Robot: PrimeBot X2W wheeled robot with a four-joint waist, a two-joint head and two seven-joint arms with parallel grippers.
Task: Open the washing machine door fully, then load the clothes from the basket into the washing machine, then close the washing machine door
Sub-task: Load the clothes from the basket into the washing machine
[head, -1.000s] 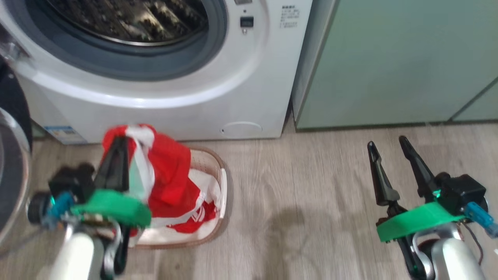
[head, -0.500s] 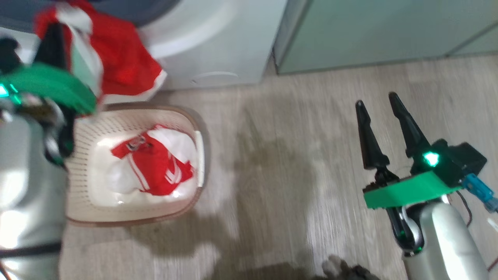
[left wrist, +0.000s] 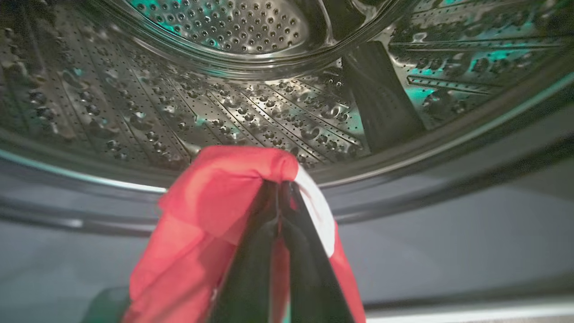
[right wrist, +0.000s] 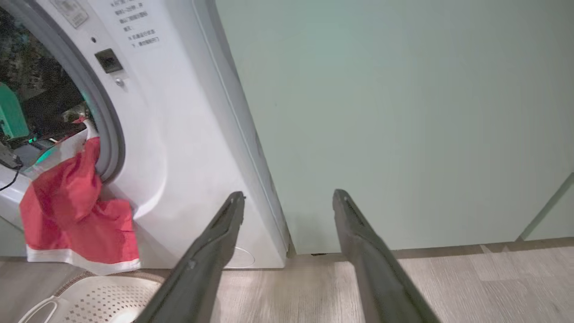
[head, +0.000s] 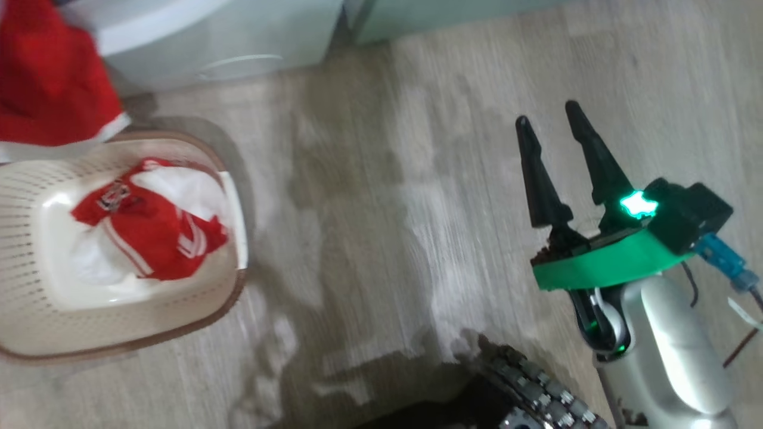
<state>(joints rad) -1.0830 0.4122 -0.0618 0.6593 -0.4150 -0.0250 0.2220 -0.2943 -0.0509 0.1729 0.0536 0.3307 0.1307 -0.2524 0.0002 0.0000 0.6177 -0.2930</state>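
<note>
— Head view: findings?
— The basket stands on the floor at the left, its long axis roughly across the view (left end cut by the edge). Red and white clothes lie crumpled inside. A red garment hangs over its far rim, in front of the washing machine. The right pincer is released and empty, with its fingers spread and pointing up the view, well apart from the basket.
— Left wrist view?
— The left pincer is clenched on the red garment, fingers pressed together, cloth folded over their tips. It points into the steel drum, over the grey gasket.
— Right wrist view?
— The garment's long axis is vertical. Its top is at the drum mouth, and it drapes down the machine's front to a white hem, lowest, just above the basket. The right pincer's fingers aim at the pale green cabinet.
</note>
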